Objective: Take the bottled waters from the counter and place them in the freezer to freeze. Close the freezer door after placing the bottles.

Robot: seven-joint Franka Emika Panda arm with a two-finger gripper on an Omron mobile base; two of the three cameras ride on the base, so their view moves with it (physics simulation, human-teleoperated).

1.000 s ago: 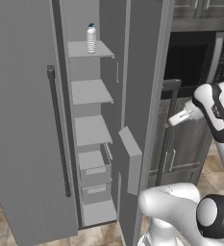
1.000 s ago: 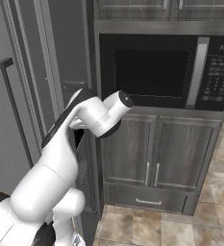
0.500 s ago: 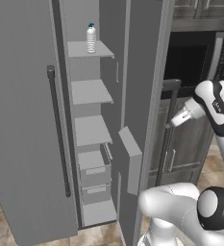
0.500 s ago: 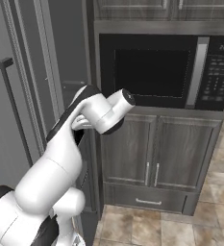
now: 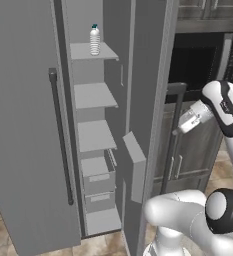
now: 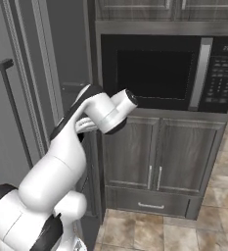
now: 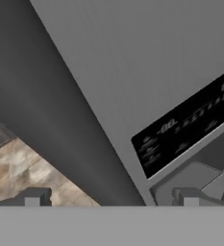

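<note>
One bottled water (image 5: 94, 40) stands upright on the top shelf of the freezer (image 5: 90, 95). The freezer door (image 5: 23, 125) is swung wide open to the right, its long dark bar handle (image 5: 61, 140) on its outer side. My gripper (image 5: 182, 125) hovers to the right of the freezer, at the outer face of its open door, close to that door's handle (image 5: 174, 135). In the hand view my gripper (image 7: 111, 199) is open, its fingertips (image 7: 34, 197) far apart with nothing between them, pointing at the dispenser door (image 7: 132, 57) and its black control panel (image 7: 180, 139). The counter is out of view.
A black built-in microwave (image 6: 154, 73) sits to the right of the fridge over grey cabinet doors (image 6: 154, 152) and a drawer (image 6: 149, 203). Lower freezer shelves and drawers (image 5: 99, 175) are bare. A door bin (image 5: 135, 160) juts out at the freezer's right side. Tiled floor (image 6: 174, 233) lies below.
My wrist has lifted a little and swung slightly right. The jaws stay wide. The bottle has not moved, but the freezer door has swung slightly towards closed.
</note>
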